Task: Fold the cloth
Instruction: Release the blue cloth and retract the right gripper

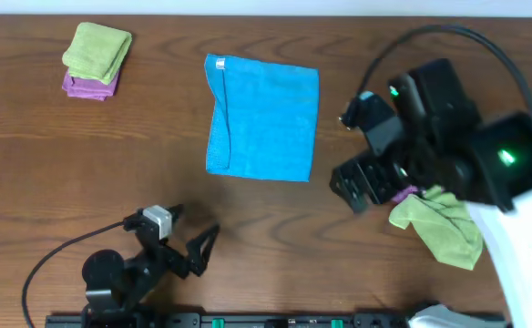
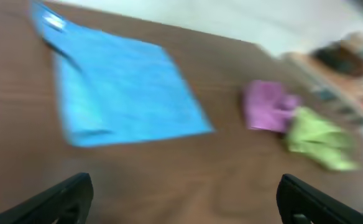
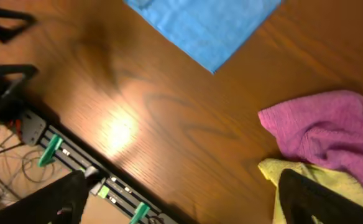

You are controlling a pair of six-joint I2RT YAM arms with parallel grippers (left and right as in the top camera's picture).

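Note:
The sky-blue cloth lies flat at the table's middle back, with a folded strip along its left edge and a white tag at its far left corner. It also shows in the blurred left wrist view, and one corner shows in the right wrist view. My left gripper is open and empty near the front edge, well short of the cloth. My right gripper is open and empty, just right of the cloth's near right corner.
A crumpled purple cloth and a lime-green cloth lie under my right arm; both show in the wrist views. A folded lime-green cloth sits on a purple one at the back left.

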